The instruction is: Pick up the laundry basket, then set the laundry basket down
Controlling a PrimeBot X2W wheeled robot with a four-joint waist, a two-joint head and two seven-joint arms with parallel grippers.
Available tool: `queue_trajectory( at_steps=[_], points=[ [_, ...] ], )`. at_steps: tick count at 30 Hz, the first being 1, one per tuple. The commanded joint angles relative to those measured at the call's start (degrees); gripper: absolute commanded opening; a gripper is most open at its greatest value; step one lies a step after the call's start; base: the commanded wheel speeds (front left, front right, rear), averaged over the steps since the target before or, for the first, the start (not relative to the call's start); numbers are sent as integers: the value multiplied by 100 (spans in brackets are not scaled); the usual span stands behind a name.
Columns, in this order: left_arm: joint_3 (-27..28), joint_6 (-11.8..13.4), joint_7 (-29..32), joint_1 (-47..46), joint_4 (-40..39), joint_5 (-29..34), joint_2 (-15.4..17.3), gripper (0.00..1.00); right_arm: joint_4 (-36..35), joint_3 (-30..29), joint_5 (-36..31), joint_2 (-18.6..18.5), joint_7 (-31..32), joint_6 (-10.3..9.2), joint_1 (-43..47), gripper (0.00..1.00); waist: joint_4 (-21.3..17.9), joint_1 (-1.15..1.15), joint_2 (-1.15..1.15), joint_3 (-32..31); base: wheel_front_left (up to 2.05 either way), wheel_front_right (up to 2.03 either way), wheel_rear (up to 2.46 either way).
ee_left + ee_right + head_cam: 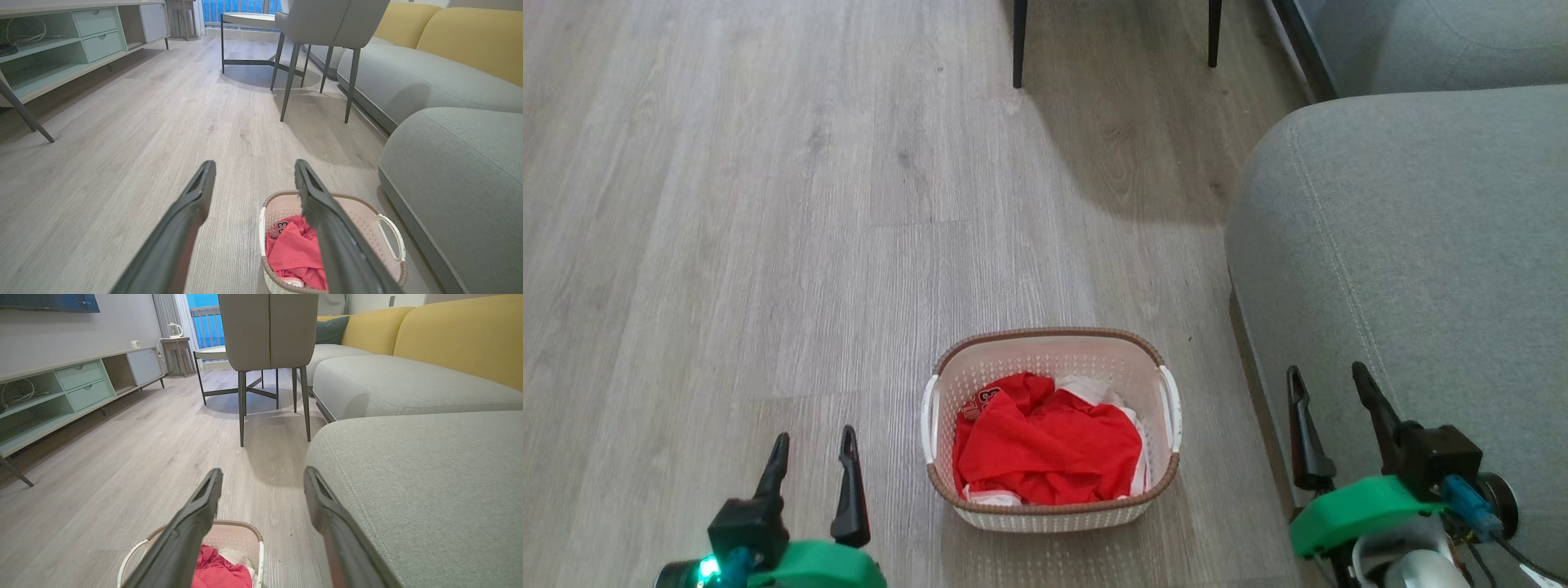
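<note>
Basket [1052, 498] sits on floor just left of sofa [1413, 245], left gripper [814, 457] and right gripper [1331, 400] both spread and empty beside it; each should probably close empty and draw back.

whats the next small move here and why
Probably close both empty grippers and draw the arms back, away from the basket. The laundry basket sits on the floor between the open left gripper and open right gripper, and neither touches it. The right one hangs over the sofa.
</note>
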Motion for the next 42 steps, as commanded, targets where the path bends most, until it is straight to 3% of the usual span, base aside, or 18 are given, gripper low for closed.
queue_trajectory(
  at_steps=[1, 3, 4, 9, 42],
  points=[
    [213, -14, -13, -167, -188, 51, 4, 100, -156, 114, -64, -30, 11, 7, -72, 100, -5, 1, 0, -7, 0, 0, 0],
    [211, -7, -13, -153, -159, 81, 4, 100, -151, 108, -59, -30, 11, 7, -71, 100, -13, 1, 0, -13, 0, 0, 0],
    [3, -15, 0, 1, 12, 43, 0, 0, 9, -2, 1, 0, 0, 0, 2, 0, -13, 1, -1, -14, 0, 0, 0],
    [-20, -20, 3, 114, 435, 29, -4, 0, 447, 24, 24, 22, -1, 0, 115, 0, -15, 1, -2, -16, 0, 0, 0],
    [268, -365, 474, -304, 479, -2236, 83, 0, 470, -156, 2283, -98, 454, 2, -116, 0, -13, 1, -1, 32, 0, 0, 0]
  ],
)
